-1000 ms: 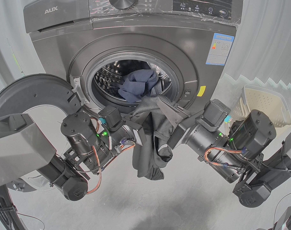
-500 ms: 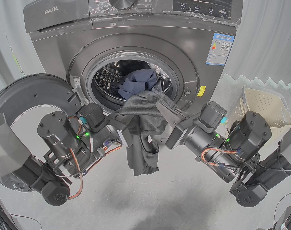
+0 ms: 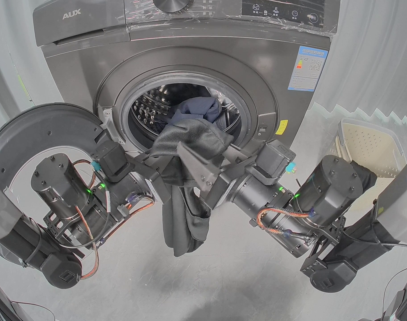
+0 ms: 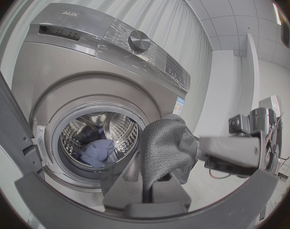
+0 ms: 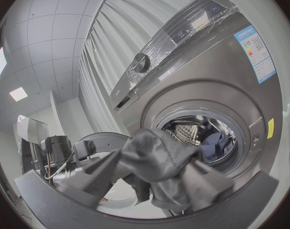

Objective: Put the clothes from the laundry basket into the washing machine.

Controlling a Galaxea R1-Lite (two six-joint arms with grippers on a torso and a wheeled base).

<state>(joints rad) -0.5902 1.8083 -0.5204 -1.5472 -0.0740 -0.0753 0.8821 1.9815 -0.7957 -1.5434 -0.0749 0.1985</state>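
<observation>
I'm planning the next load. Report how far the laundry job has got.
Done: a blue garment lies in the washing machine. In hand: the left claw pinches a grey garment, draped over the open right claw at the door, mostly hanging outside. Left: push it in; something dark, perhaps clothing, shows in the basket.

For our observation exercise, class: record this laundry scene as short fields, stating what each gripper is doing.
Machine: grey front-loading washing machine, door open
Drum: blue cloth inside
Held item: dark grey mesh garment, hanging before the opening
Left gripper: shut on the garment
Right gripper: open, garment draped over it
Basket: cream perforated laundry basket, robot's right
</observation>
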